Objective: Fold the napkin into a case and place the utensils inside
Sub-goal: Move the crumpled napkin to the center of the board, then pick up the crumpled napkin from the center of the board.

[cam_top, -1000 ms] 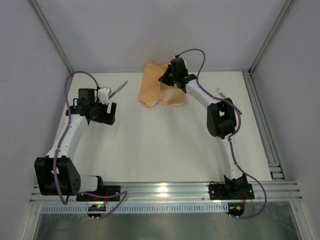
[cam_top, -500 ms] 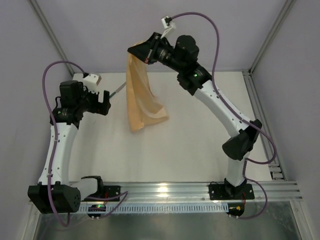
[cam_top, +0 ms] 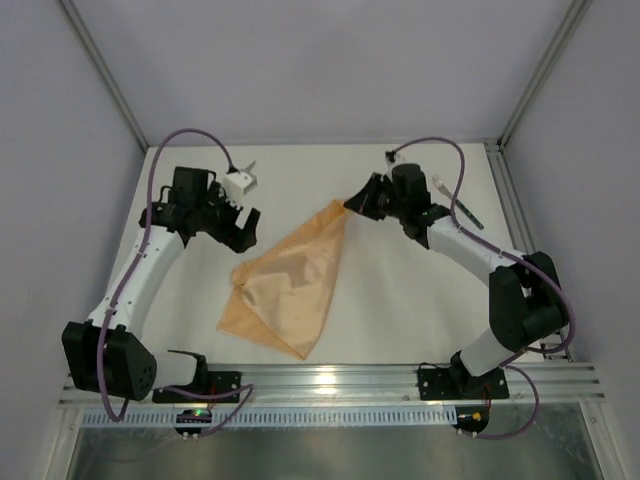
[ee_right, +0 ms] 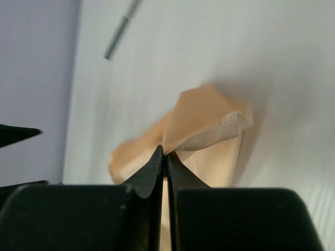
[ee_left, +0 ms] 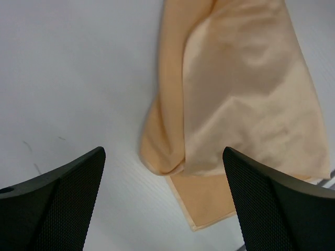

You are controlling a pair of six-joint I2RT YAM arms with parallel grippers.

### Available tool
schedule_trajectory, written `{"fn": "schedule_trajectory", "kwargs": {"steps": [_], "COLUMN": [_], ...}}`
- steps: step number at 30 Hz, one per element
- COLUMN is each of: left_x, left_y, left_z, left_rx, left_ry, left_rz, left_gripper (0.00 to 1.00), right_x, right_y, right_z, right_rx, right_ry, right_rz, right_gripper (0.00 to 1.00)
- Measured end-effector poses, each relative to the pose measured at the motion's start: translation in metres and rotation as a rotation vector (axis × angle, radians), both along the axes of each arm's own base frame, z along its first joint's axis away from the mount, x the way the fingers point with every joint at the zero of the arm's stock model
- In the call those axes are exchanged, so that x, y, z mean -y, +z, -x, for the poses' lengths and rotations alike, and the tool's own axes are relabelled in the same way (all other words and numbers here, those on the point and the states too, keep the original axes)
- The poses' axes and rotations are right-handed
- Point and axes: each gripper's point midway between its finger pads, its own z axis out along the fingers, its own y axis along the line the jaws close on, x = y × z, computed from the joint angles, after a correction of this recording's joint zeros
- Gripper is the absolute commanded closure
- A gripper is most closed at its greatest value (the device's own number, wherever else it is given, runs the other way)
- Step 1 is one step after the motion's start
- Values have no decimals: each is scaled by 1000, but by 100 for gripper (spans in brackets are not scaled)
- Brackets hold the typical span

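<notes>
The peach-orange napkin (cam_top: 285,290) lies loosely spread on the white table, stretched from its far right corner toward the front. My right gripper (cam_top: 352,203) is shut on that far corner, which the right wrist view shows as a folded edge of the napkin (ee_right: 209,117) pinched at the right gripper (ee_right: 166,157). My left gripper (cam_top: 243,230) hovers open over the bunched left edge of the napkin (ee_left: 235,94), its fingers (ee_left: 57,204) wide apart. The knife (ee_right: 121,29) lies far left, mostly hidden in the top view. A green-handled utensil (cam_top: 462,208) lies far right. No case is in view.
Grey walls and slanted frame posts close in the table at the back and sides. An aluminium rail (cam_top: 330,380) with both arm bases runs along the near edge. A slotted rail (cam_top: 525,250) lines the right side.
The right arm has swung the hanging napkin down and laid it out toward the front of the table. The left arm has moved right, toward the cloth's left edge.
</notes>
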Motion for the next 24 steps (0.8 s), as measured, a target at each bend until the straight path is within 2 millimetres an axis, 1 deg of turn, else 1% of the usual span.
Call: {"fn": "schedule_trajectory", "kwargs": {"steps": [1, 2, 3, 4, 5, 6, 7, 8, 9, 11, 12, 14, 16, 17, 18, 19, 24], "left_x": [9, 17, 23, 28, 31, 35, 37, 38, 38, 33, 31, 22, 12, 8, 6, 7, 20], "left_y": [-13, -26, -40, -55, -68, -82, -96, -109, -119, -135, -138, -143, -142, -142, -142, -141, -134], "left_z": [9, 19, 29, 40, 48, 57, 66, 73, 77, 76, 73, 58, 42, 38, 38, 43, 75], "left_rx": [-27, -53, -83, -112, -139, -166, -198, -230, -257, -317, -337, -385, -412, -416, -424, -436, -459], "left_ry": [-46, -92, -134, -176, -207, -246, -274, -298, -313, -299, -283, -220, -166, -153, -152, -167, -265], "left_rz": [-25, -51, -80, -121, -155, -195, -236, -270, -295, -314, -310, -269, -222, -202, -177, -158, -95], "left_gripper": [5, 7, 8, 9, 13, 16, 21, 33, 37, 41, 41, 41, 39, 39, 38, 38, 39], "right_x": [5, 11, 17, 22, 24, 25, 25, 25, 24, 23, 23, 23, 23, 23, 24, 23, 24], "right_y": [-43, -80, -105, -121, -128, -131, -130, -127, -124, -121, -121, -120, -119, -119, -118, -118, -120], "right_z": [13, 26, 38, 48, 52, 54, 52, 50, 47, 44, 43, 42, 41, 40, 40, 40, 39], "right_rx": [-94, -177, -238, -277, -298, -305, -294, -276, -259, -241, -235, -226, -219, -216, -213, -209, -204], "right_ry": [-2, -8, -12, -14, -14, -15, -15, -14, -14, -14, -15, -17, -17, -17, -16, -15, -17], "right_rz": [42, 81, 110, 130, 141, 147, 148, 146, 143, 141, 141, 142, 144, 144, 146, 147, 155], "right_gripper": [96, 96, 96, 96, 96, 96, 96, 96, 96, 96, 96, 96, 96, 96, 96, 96, 96]}}
